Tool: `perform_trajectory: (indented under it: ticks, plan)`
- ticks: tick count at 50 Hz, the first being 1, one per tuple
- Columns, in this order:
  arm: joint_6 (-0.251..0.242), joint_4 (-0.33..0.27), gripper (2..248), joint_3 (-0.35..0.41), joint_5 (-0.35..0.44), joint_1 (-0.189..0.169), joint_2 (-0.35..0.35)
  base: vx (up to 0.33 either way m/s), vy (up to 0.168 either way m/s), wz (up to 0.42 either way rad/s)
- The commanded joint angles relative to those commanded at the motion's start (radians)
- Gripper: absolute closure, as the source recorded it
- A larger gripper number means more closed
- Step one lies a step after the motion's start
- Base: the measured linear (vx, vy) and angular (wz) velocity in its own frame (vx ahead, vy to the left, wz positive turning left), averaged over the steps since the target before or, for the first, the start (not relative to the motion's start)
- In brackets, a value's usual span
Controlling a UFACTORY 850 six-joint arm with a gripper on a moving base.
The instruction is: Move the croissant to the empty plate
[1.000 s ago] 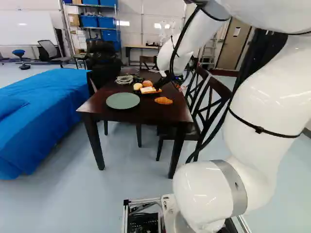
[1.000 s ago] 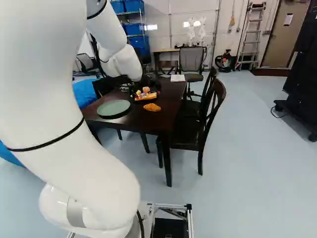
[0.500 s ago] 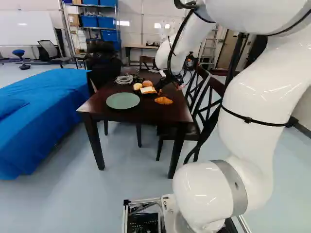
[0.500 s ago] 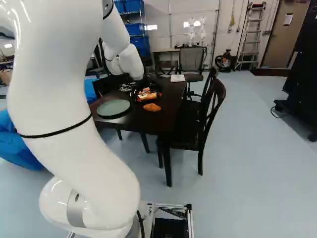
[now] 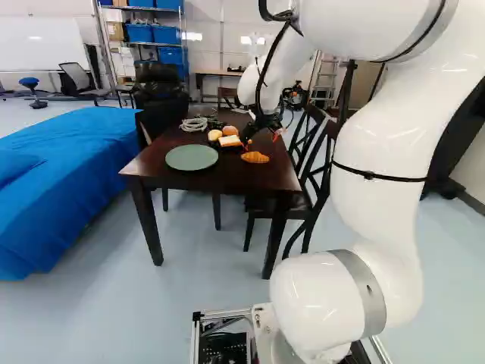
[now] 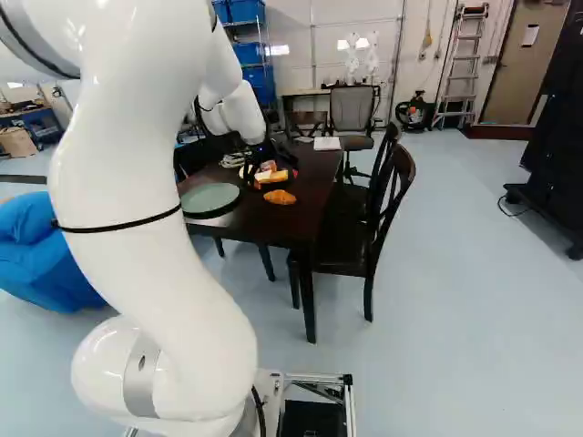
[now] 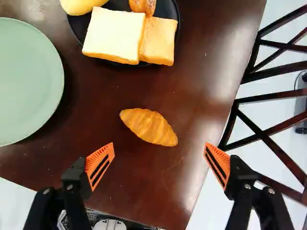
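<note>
Perhaps apt to drop croissant (image 7: 148,126) short of plate (image 7: 26,81) if closing claw (image 7: 159,151), spread wide apart, nearly end to end without turning

My arm (image 5: 379,227) is glossy white with rounded joints, a grey band (image 5: 362,292) low down, a thin black strap (image 5: 369,175) and a black cable (image 5: 273,47); black fingers (image 7: 74,176) carry screws (image 7: 247,186) and ribbed orange pads (image 7: 101,155) with dark slots.

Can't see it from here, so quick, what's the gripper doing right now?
Gripper: open, holding nothing, fingers wide apart, croissant ahead of them.
</note>
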Motion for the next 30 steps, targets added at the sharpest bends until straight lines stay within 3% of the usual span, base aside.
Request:
perform_trajectory:
  ticks: [30]
  plan:
    - [-0.312,-0.003,3,-0.094,-0.037,-0.006,-0.077,0.000,0.000,0.000]
